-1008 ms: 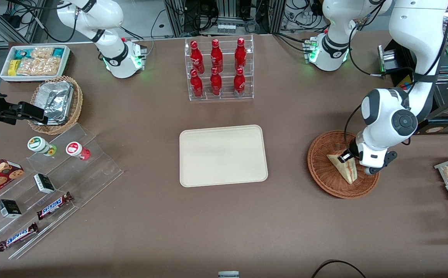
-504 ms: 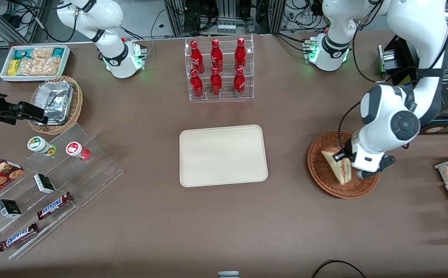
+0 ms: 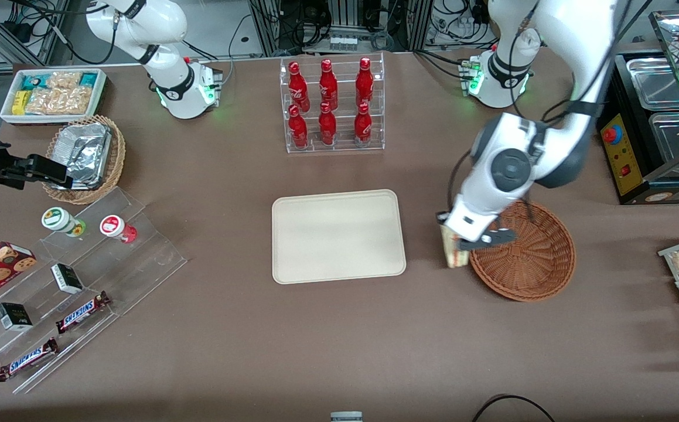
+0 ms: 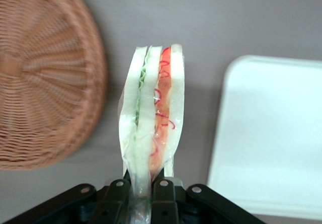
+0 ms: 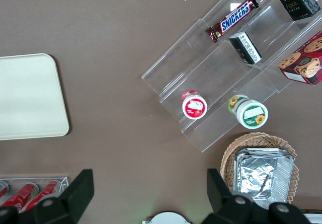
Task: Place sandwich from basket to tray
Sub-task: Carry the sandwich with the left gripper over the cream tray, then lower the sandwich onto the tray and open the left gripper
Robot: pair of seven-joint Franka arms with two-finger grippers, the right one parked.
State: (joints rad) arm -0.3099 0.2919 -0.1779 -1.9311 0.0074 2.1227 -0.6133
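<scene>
The gripper [image 4: 141, 196] pinches the wrapped sandwich [image 4: 151, 118] by its end, jaws tight on it, so it hangs above the table between the basket [image 3: 529, 258] and the tray [image 3: 337, 235]. Two candy bars [image 3: 81, 311] read "Snickers".

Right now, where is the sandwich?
The sandwich is out of the basket, held in the gripper above bare table, between the basket's rim and the tray.
</scene>
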